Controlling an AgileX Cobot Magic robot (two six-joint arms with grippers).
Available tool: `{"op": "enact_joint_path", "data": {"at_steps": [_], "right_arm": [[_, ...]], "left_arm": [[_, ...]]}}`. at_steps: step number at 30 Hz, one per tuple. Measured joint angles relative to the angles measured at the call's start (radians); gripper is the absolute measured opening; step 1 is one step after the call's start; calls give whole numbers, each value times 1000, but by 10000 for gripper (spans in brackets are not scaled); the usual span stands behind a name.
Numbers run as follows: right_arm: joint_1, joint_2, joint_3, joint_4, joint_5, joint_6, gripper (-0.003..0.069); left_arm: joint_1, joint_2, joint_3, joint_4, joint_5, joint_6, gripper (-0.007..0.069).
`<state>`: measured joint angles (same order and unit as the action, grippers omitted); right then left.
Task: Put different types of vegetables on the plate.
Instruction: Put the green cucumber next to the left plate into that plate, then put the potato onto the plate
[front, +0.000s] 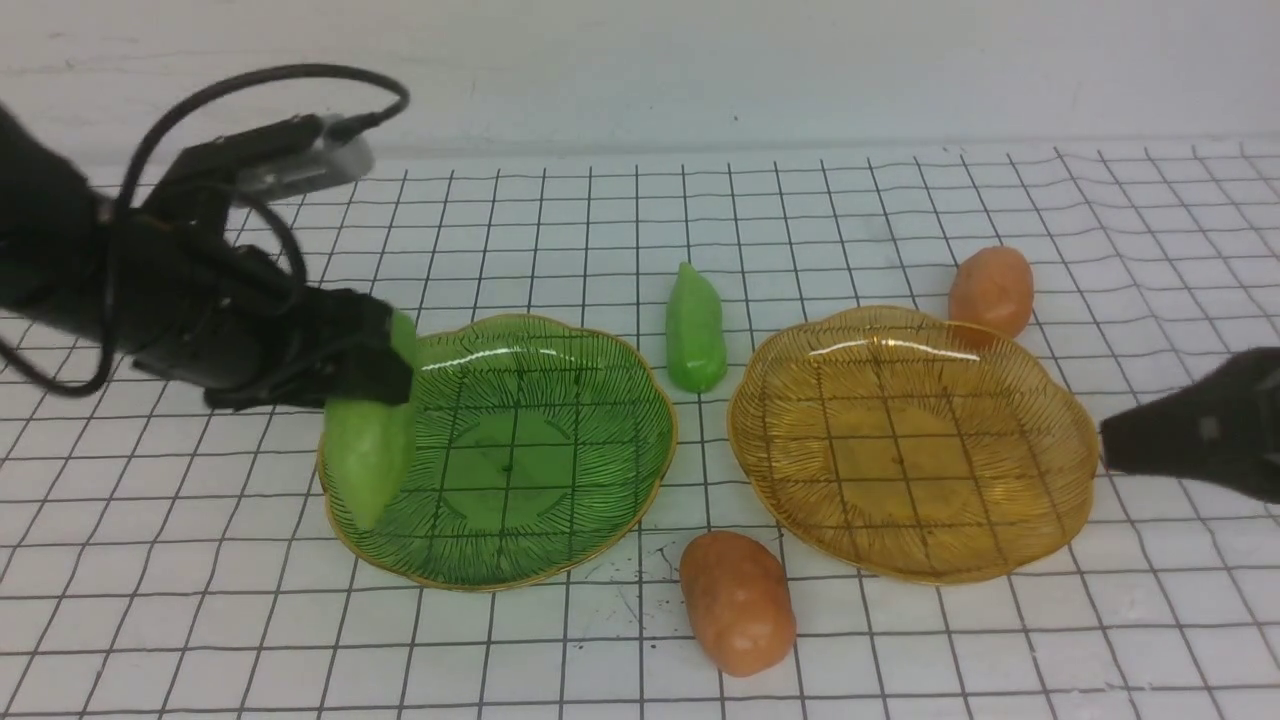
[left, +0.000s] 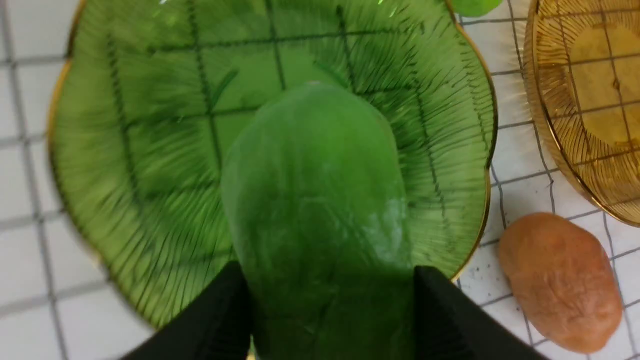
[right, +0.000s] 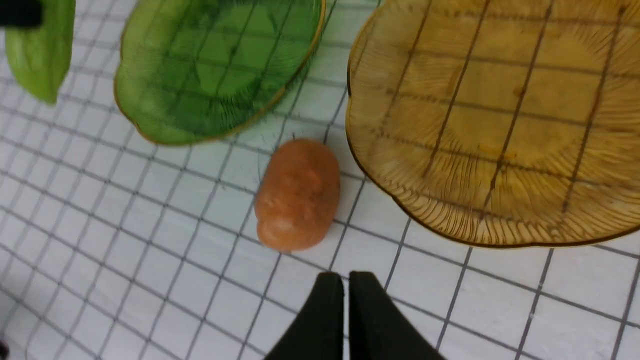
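Spreading across most of the front view, a white tabletop (front: 250, 620) printed with dark grid lines lies beneath everything, with a pale wall (front: 600, 70) filling the top of the frame. The black left arm (front: 190, 270) reaches in from the upper left. Right of centre sits an amber glass plate (front: 900, 460), bare inside its scalloped rim, and left of centre a green glass plate (front: 510, 480) of similar shape, with nothing resting in it. At the right edge of the frame, the right gripper (right: 346, 285) appears beside the amber plate, its fingers closed together and holding nothing. The left gripper (left: 327, 295) has its fingers pressed around both sides of a large light green vegetable (front: 368, 460), which hangs lengthwise, slightly tilted, above the left side of the green plate. Toward the bottom centre, an orange-brown potato (front: 738, 603) lies on the tabletop, between the two plates and nearer the frame's lower edge. A second potato (front: 992, 285) lies at the upper right, just behind the amber plate, its lower part showing through the glass. Smallest across, a pointed green vegetable (front: 695, 330) lies at upper centre, between the plates' far sides, tip toward the wall.
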<state>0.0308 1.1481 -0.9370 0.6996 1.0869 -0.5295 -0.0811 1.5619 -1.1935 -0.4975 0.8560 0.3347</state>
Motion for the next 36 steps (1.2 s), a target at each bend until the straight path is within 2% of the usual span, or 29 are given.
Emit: {"op": "enact_joint_path", "data": {"at_steps": [3, 5, 8, 13, 14, 15, 16, 17, 18, 20, 25, 31, 33, 35, 36], "right_arm": [[129, 105, -13, -54, -38, 3, 66], [220, 176, -13, -81, -100, 51, 122], [293, 245, -13, -90, -195, 105, 209], [377, 348, -14, -78, -332, 127, 414], [391, 373, -15, -68, -351, 130, 469], [394, 378, -16, -65, -359, 130, 479], [408, 413, -22, -48, -376, 134, 550], [411, 418, -23, -46, -378, 134, 550], [427, 463, -42, -26, -390, 137, 631], [439, 511, -65, -11, -394, 138, 671], [459, 611, -108, 12, -389, 152, 690], [465, 685, -111, 45, -402, 175, 686], [467, 698, -111, 49, -420, 176, 664], [467, 702, -111, 53, -427, 177, 570], [467, 702, -111, 53, -427, 177, 570]], "left_arm": [[-46, 86, -55, 22, -22, 29, 360], [-73, 152, -93, 38, -29, 36, 407], [-80, 207, -117, 47, -36, 41, 514], [-80, 242, -125, 53, -41, 43, 653], [-80, 243, -125, 54, -41, 43, 666], [-80, 243, -125, 55, -41, 43, 669], [-80, 243, -126, 55, -41, 43, 680], [-80, 243, -126, 55, -41, 43, 680], [-81, 243, -136, 55, -33, 43, 682], [-81, 243, -148, 55, -10, 43, 676], [-81, 243, -184, 56, 110, 51, 611], [-81, 243, -203, 59, 166, 51, 558], [-81, 243, -203, 60, 169, 51, 555], [-81, 243, -204, 61, 180, 51, 551], [-81, 243, -204, 61, 180, 51, 551]]}}
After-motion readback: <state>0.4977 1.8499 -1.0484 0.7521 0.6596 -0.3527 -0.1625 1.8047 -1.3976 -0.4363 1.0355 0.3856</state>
